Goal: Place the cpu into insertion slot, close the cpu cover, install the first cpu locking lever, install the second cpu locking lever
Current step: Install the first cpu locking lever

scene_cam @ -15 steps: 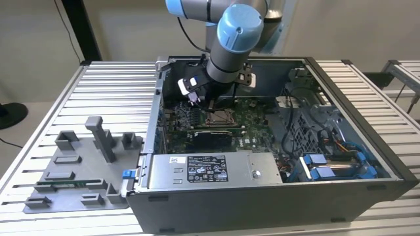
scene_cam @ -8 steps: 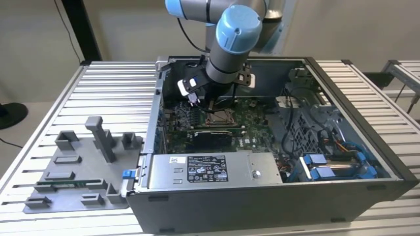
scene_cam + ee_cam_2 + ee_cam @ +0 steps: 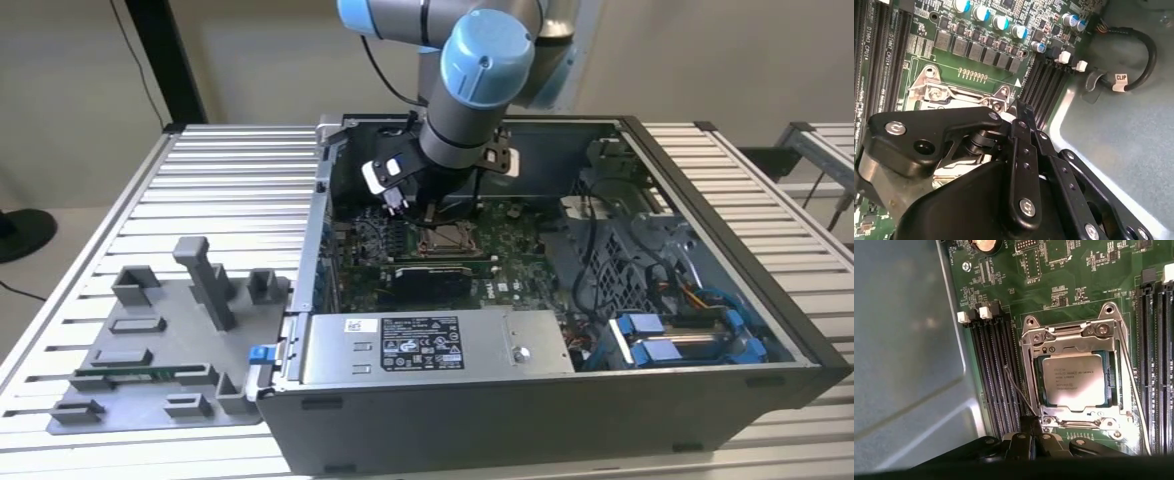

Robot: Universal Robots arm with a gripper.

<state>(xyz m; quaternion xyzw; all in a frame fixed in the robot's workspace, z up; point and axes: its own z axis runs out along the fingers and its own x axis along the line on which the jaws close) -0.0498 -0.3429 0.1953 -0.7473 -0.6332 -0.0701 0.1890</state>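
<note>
— As you sweep from the exterior view's left, what comes first?
— A grey fixture tray [image 3: 174, 350] on the slatted table [image 3: 227, 180], well apart from the work. Next comes the open computer case [image 3: 534, 420], with the arm [image 3: 467, 110] reaching down into it.
— And the gripper [image 3: 1031, 424]?
— Its fingers [image 3: 1021, 145] are pressed together, tips low beside the insertion slot [image 3: 449, 238] on the green circuit board [image 3: 1064, 285].
— Where's the cpu [image 3: 1074, 380]?
— Seated in the slot, silvery face up, with the cpu cover [image 3: 1069, 343] lying flat around it.
— The levers?
— In the first wrist view one thin lever [image 3: 1016, 390] slants away from the cover across the memory slots [image 3: 996, 375], its base close to the fingertips; whether they pinch it, I can't tell. The other lever [image 3: 1136, 395] runs beside the cover's opposite edge.
— Furthest to the exterior view's right?
— Blue plastic brackets [image 3: 667, 345] in the case's corner.
</note>
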